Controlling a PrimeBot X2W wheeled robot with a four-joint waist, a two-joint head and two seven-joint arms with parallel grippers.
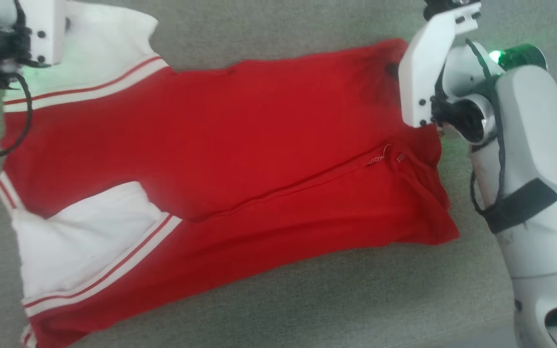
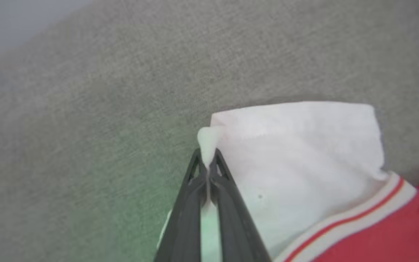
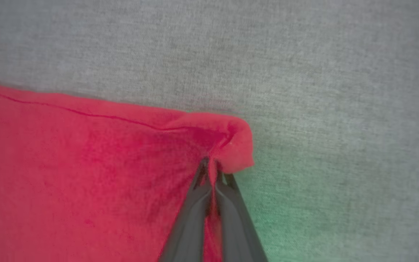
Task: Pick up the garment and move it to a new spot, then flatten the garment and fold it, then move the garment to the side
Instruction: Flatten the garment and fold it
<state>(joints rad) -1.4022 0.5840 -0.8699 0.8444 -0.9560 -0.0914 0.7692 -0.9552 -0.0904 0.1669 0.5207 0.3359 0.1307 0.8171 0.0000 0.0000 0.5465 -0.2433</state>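
The grey woven-cloth counter (image 1: 278, 19) carries the garment (image 1: 220, 145), a red soft-fabric T-shirt with white short sleeves and red-and-white stripe trim. It lies spread across the middle of the head view, sleeves toward the robot's left and hem toward its right. A long crease runs across the red body, and the near half seems folded over onto the rest, though the layers are hard to tell apart from above. The pale right arm (image 1: 530, 159) stands at the hem end, and the left arm (image 1: 32, 29) is over the far sleeve.

The left gripper (image 2: 206, 160) has its dark fingers closed on a small nub at the edge of the far white sleeve (image 2: 296, 153). The right gripper (image 3: 211, 165) has its fingers closed on the far red hem corner (image 3: 236, 145), which bunches and curls over the tips.

I judge the cloth light, limp and in no way fragile. It will sag between two holds and drag on the rough weave, so both ends should travel together with the edge kept taut. These far corners suit a lengthwise fold, but both pinches are thin, and a sharp tug could slip them
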